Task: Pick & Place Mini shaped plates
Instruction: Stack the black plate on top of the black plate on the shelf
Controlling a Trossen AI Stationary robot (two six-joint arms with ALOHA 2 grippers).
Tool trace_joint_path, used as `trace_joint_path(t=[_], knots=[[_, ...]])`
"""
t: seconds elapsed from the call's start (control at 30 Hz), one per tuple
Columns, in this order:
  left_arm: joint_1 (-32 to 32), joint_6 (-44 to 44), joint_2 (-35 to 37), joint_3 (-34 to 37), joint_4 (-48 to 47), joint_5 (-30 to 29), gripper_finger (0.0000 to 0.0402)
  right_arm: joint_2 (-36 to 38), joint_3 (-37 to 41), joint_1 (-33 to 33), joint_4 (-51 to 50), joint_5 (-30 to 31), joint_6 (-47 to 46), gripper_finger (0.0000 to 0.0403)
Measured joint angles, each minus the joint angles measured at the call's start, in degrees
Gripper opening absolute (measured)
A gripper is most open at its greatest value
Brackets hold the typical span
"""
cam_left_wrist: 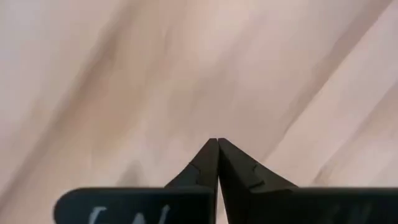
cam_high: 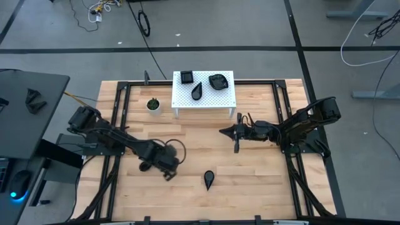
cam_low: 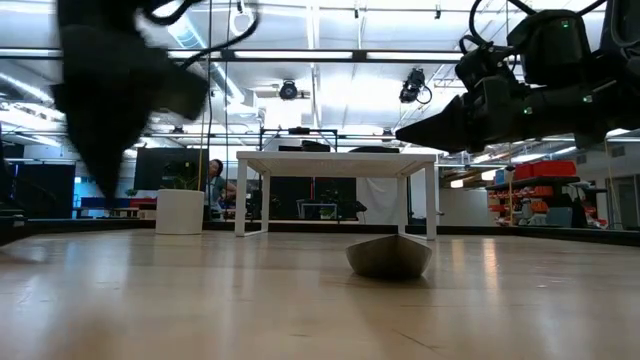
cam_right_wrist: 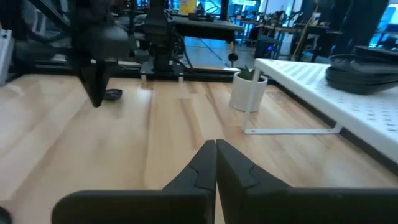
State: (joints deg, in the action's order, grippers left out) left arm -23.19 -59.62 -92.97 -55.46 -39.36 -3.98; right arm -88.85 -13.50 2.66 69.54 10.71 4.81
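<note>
Lying on the bare wooden worktop (cam_high: 250, 169), a black teardrop plate (cam_high: 209, 180) sits in the lower middle of the high view, its point toward the bottom edge. The left pincer (cam_high: 167, 175) is just to the picture-left of it, near but apart, with nothing between its fingers; the left wrist view shows its two dark fingers (cam_left_wrist: 205, 163) pressed together over plain wood. In the low view the same plate (cam_low: 389, 256) rests flat at centre frame, with the blurred left arm hanging at the upper left.

The right pincer (cam_high: 237, 145) is above and slightly right of that plate in the high view, well apart from it, also clenched and empty; its wrist view shows the fingers (cam_right_wrist: 208, 158) meeting tip to tip.

At upper centre of the high view a white perforated stand (cam_high: 228, 100) carries three more black dishes: a square plate (cam_high: 187, 77), a second teardrop plate (cam_high: 197, 92) and a rounded plate (cam_high: 217, 81). A small white pot with a green plant (cam_high: 153, 105) stands just left of the stand.
</note>
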Motion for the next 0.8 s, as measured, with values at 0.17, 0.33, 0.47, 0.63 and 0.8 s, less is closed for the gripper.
trace_joint_path(t=[0.17,0.33,0.47,0.63,0.8], knots=[[2.0,2.7,0.0,-4.5,-5.5,-3.6,0.0011,0.0,0.0,-0.1,0.2,0.9,0.3,0.0011],[-0.6,-7.5,1.1,-5.1,-22.7,4.5,0.0025,0.0,0.0,-0.1,-0.2,0.9,0.2,0.0011],[-5.0,-17.5,4.5,-1.3,-26.6,9.6,0.0077,0.0,0.0,-0.1,-0.1,0.9,0.2,0.0011],[-9.1,-28.5,10.2,6.7,-24.0,7.3,0.0145,0.0,0.0,-0.2,-0.2,0.9,0.6,0.0011],[-10.7,-28.3,13.6,15.6,-8.6,4.7,0.015,0.0,0.0,-0.2,-0.1,0.9,0.6,0.0011]])
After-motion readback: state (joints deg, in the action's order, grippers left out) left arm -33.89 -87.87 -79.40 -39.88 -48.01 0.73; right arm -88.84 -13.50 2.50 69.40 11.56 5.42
